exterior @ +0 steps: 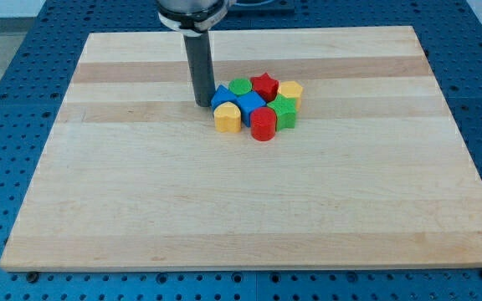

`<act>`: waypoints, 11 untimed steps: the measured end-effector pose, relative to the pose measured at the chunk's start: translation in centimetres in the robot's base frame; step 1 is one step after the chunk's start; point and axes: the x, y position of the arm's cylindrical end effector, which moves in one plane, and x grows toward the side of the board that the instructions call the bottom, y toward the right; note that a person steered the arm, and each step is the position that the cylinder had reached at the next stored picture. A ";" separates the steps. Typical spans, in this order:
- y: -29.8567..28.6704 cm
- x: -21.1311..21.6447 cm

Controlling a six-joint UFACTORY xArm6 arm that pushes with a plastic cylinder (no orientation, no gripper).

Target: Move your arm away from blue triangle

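Since my tip (203,103) is sitting just left of the blue triangle (222,94), seemingly touching, you're needing clearance; the end effector is showing.

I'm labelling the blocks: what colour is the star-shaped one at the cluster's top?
Red. The star-shaped block shows clearly in the camera view.

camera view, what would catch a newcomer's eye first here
A tight cluster of small coloured blocks sits above the centre of the pale wooden board, with a red star at its top and a red cylinder at its bottom. My tip stands at the cluster's left edge, right beside the blue triangle.
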 end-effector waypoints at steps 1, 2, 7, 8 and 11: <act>0.1 0.0; -0.2 0.0; 5.8 15.8; 14.1 16.4; 28.7 4.0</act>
